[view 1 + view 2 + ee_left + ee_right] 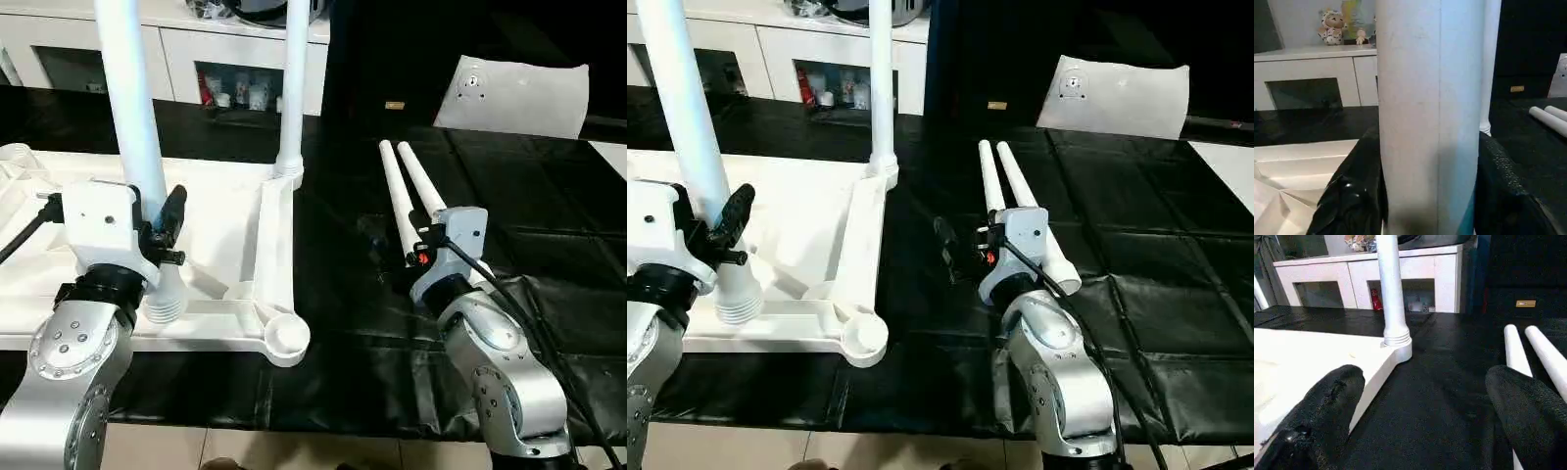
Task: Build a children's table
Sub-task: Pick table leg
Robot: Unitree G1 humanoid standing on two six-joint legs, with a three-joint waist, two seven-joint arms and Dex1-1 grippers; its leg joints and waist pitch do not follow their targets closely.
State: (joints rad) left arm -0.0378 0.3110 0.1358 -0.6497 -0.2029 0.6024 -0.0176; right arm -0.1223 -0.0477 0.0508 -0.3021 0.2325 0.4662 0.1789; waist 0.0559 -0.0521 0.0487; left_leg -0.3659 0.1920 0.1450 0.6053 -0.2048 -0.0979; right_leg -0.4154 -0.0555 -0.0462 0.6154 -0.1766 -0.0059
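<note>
The white table top (230, 230) lies underside up on the black mat. One leg (292, 88) stands upright in its far right corner socket. My left gripper (157, 213) is shut on a second leg (132, 108), held upright; that leg's ribbed end (165, 302) is at the top's near rim, left of the empty near right socket (286, 338). I cannot tell whether it touches. In the left wrist view the leg (1430, 122) sits between the fingers (1352, 196). Two loose legs (407, 196) lie on the mat. My right gripper (1420, 416) is open beside them, holding nothing.
A white cabinet (176, 59) with dark openings runs along the back. A white cushion-like bag (514, 93) lies at the far right. The black mat (529, 225) covers the work surface up to its front edge, with pale floor (294, 450) below.
</note>
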